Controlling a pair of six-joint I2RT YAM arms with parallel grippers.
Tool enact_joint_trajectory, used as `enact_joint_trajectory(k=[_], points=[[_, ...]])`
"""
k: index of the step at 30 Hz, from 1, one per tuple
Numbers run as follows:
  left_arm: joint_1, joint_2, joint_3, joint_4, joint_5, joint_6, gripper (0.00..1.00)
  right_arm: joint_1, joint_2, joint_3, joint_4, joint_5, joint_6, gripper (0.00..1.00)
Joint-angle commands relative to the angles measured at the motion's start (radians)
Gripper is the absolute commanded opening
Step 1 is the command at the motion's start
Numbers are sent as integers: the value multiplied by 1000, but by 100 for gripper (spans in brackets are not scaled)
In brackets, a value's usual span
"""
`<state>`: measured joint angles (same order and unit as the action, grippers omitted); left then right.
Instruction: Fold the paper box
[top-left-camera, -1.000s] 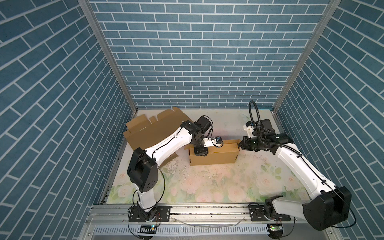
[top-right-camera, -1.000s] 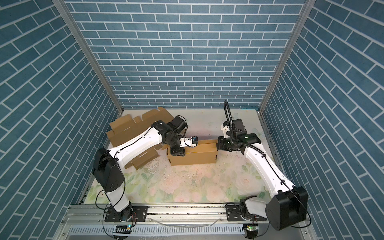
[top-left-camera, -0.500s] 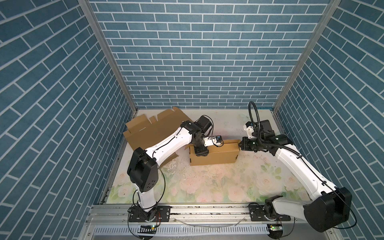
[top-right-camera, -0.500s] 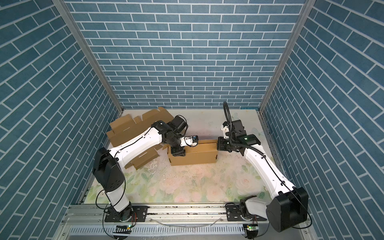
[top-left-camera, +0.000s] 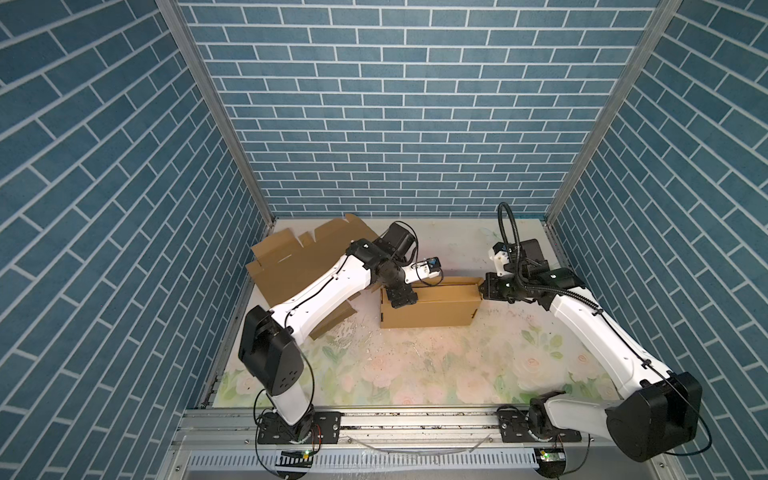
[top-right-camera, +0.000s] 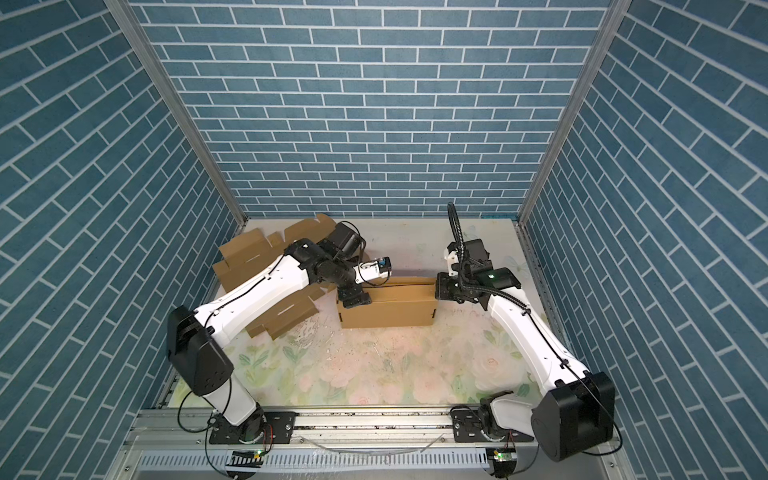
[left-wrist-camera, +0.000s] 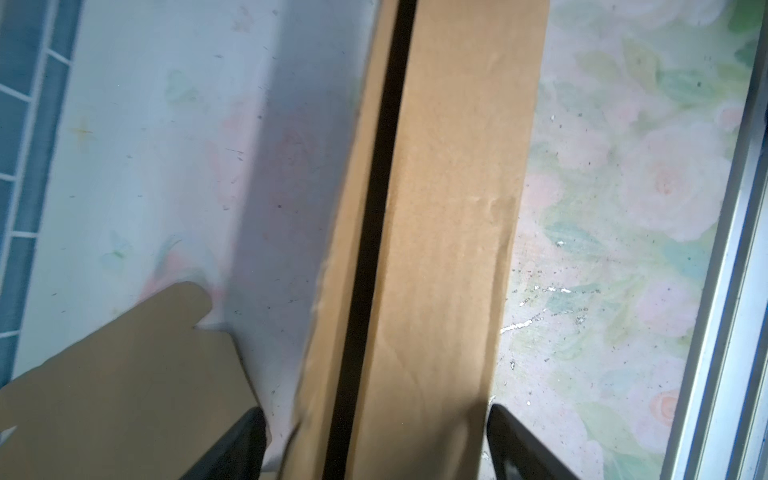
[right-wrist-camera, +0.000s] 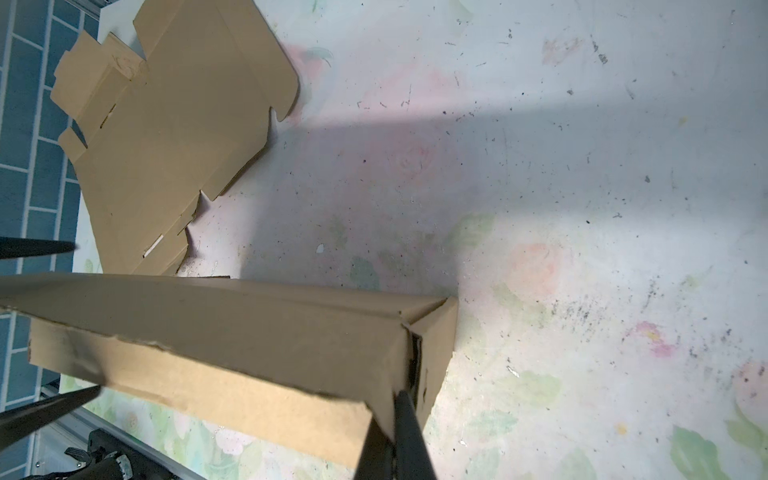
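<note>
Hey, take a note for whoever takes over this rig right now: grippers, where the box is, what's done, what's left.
Left gripper: open, straddling the paper box at its left end from above, not gripping.
Right gripper: shut, tip against the box's right end.
Box: standing on the table, sides up; flat cardboard blank lies at far left.
Done: body formed.
Left: a dark slit runs along the top; likely needs closing.
</note>
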<state>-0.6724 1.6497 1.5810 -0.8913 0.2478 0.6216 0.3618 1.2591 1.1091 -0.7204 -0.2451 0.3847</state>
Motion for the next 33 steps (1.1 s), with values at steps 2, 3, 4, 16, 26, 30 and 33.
enact_joint_trajectory(k=[2,3,4,16,26,30,33], points=[[55,-104,-38,61,8,-112,82,5,33,-11,-115,33,33,0],[78,-125,-49,64,7,-150,79,5,33,-9,-115,32,33,0],[102,-141,-61,67,5,-189,77,5,31,-8,-114,31,34,0],[224,-263,-232,33,90,-391,48,11,28,-9,-115,36,39,0],[234,-226,-240,15,110,-397,21,16,20,-15,-115,46,45,0],[238,-218,-230,-7,136,-404,5,17,14,-17,-114,52,54,0],[237,-217,-236,-7,158,-428,2,18,10,-15,-113,57,62,0]])
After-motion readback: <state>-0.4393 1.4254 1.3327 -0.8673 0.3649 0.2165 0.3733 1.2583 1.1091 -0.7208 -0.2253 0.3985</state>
